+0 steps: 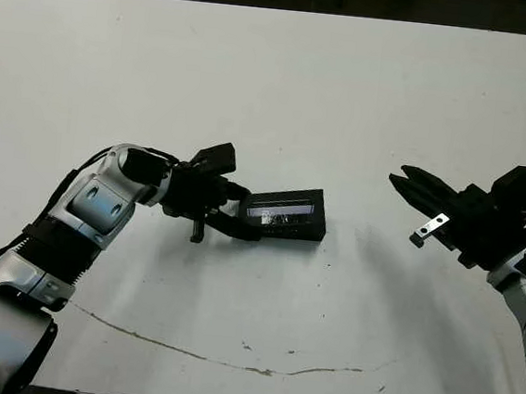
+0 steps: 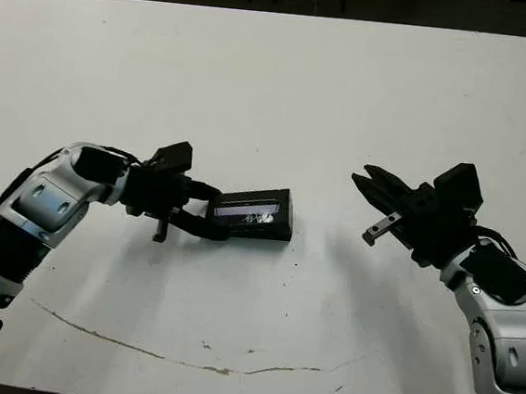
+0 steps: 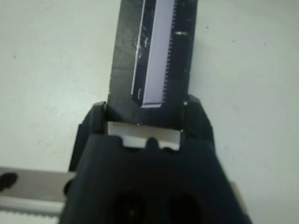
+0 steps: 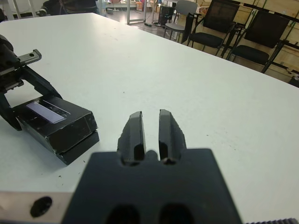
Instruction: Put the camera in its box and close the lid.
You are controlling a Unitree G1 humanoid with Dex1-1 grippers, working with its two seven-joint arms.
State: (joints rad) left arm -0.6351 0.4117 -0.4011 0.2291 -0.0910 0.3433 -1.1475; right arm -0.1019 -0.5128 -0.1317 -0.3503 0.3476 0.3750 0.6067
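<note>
A black lid [image 1: 286, 204] with a shiny silvery strip lies on top of the black box [image 4: 81, 147], whose lower edge juts out a little beneath it. My left gripper [image 1: 243, 212] is shut on the lid's left end, one finger on each long side; the left wrist view shows the fingers [image 3: 97, 114] hugging the lid [image 3: 154, 56]. The camera is hidden. My right gripper [image 1: 404, 184] hovers to the right of the box, well apart from it, pointing past it with its fingers [image 4: 136, 128] together and nothing between them.
The white table [image 1: 274, 86] carries a thin brownish scratch line [image 1: 228, 361] near its front edge. In the right wrist view, chairs [image 4: 219, 23] stand beyond the table's far edge.
</note>
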